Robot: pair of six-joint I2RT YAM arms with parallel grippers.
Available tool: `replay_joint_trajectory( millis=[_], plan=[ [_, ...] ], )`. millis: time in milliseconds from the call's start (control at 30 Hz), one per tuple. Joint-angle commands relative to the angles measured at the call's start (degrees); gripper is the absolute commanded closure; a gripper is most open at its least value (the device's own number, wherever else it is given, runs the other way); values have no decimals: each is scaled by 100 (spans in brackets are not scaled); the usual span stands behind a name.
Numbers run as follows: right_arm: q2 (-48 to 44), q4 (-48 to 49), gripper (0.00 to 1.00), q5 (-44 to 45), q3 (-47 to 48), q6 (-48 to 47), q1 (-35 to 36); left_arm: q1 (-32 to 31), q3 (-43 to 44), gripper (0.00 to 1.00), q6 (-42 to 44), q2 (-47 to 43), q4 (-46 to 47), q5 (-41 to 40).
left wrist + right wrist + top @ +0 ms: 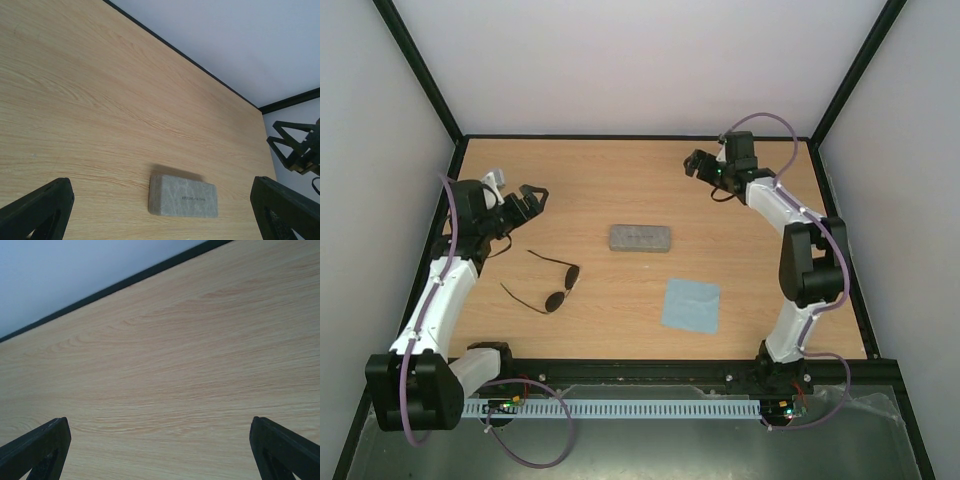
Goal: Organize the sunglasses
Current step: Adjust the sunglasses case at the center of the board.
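On the table (620, 190), one sunglasses (556, 284), one case (640, 238)

The sunglasses (558, 298) are dark, the case (640, 237) mottled grey, the cloth (691, 304) light blue.

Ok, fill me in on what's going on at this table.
Nothing is being handled yet. Both grippers hover open and empty over the table: the left gripper by the left edge, the right gripper toward the far right. The sunglasses lie unfolded and untouched, a little nearer than the left gripper. The grey case sits closed mid-table, and the blue cloth lies flat on the near right side.
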Motion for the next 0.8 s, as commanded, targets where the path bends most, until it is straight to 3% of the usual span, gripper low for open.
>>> replay_joint_trajectory(
  millis=[0, 367, 767],
  plan=[
    [432, -80, 3, -214, 419, -125, 182, -4, -105, 0, 104, -131, -135, -71],
    [1727, -200, 49, -757, 1293, -127, 714, -297, -504, 0, -203, -334, -265, -497],
    [1467, 67, 52, -940, 262, -210, 997, -854, -350, 1, -76, -566, -911, -739]
  ],
)
